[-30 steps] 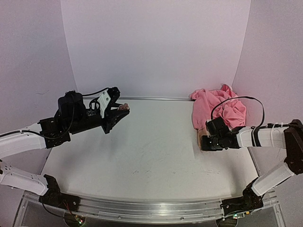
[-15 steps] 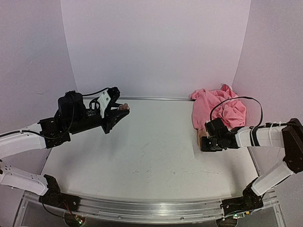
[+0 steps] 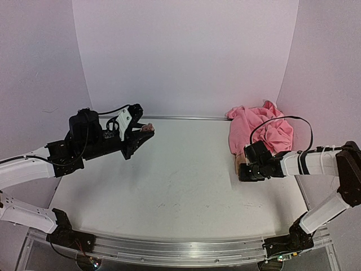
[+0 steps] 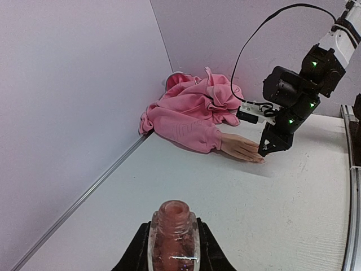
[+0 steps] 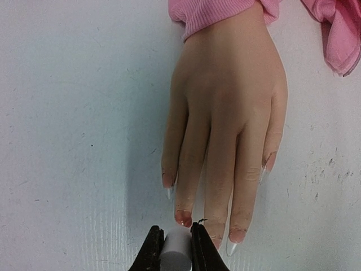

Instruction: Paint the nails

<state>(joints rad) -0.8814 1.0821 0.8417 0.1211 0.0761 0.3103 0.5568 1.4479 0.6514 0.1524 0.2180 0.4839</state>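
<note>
White links (image 3: 25, 169), black joints (image 3: 84, 129), black cables (image 3: 282, 117)

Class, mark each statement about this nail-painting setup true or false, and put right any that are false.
1. The left gripper holds an uncapped polish bottle. True.
2. The mannequin hand lies palm up. False: its back faces up, with the nails showing.
3. The right gripper is shut on a white cap close to the fingertips. True.
4. The pink sleeve covers the fingers. False: it stops at the wrist and the fingers are bare.
</note>
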